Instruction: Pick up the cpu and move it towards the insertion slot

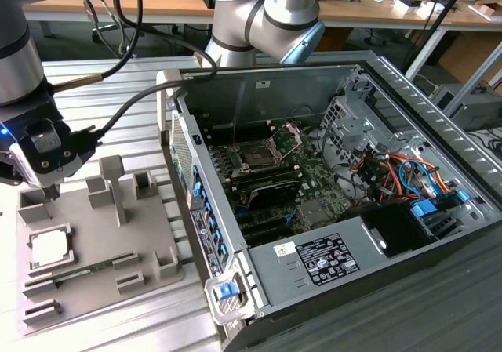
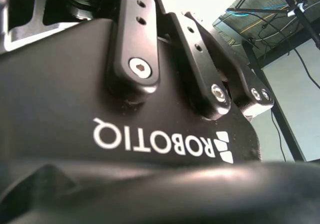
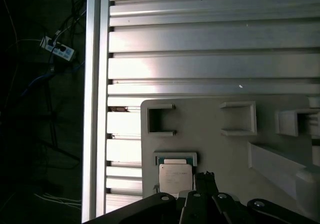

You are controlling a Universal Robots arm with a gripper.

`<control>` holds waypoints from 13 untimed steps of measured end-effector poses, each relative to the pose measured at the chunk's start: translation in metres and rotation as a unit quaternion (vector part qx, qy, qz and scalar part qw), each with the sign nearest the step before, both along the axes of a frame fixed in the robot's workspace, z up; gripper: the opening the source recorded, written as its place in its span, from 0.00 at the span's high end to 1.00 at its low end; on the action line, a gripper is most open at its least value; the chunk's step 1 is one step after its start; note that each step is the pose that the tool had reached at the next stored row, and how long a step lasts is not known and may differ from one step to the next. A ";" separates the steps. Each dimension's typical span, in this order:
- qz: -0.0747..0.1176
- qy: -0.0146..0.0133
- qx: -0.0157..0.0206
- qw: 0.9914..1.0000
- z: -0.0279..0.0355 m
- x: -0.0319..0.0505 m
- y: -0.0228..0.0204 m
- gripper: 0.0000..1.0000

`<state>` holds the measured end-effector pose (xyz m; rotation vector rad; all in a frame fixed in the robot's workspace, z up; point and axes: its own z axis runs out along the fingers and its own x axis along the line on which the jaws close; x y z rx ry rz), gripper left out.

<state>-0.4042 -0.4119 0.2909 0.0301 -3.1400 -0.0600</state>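
**Position of the part.** The cpu lies flat, pale metal top upward, in a shallow framed recess of the grey fixture plate. It is seated and not lifted. It is nearly square, so it has no marked long axis. Its edges run parallel to the edges of the plate.

**Relation to the gripper.** In the exterior view the gripper hangs tip-down over the far part of the plate. The cpu lies below the tip and offset from it toward the near edge of the plate, near but not touching. In the first wrist view the cpu appears just beside the gripper, not centred under it. Judged from this, the offset to be closed is a short sideways shift along the plate plus a descent.

**Gripper state.** The gripper is closed. It carries no part, since the cpu rests in its recess.

**Nearby items.** A thin green memory stick lies in the same plate, on the side of the cpu away from the gripper.

**Destination.** The insertion slot is well apart from the gripper, toward the exterior view's right. It sits on the board inside the open computer case, and the case wall stands between the two. Its retention bracket is hinged up, and the dark centre is exposed.
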 end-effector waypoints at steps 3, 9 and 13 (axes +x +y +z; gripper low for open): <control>0.000 0.000 0.000 1.000 -0.0007 -0.0001 0.0000 0.89; 0.000 0.000 0.000 1.000 -0.0016 -0.0001 0.0000 0.89; 0.000 0.000 0.000 1.000 -0.0023 -0.0001 0.0000 0.89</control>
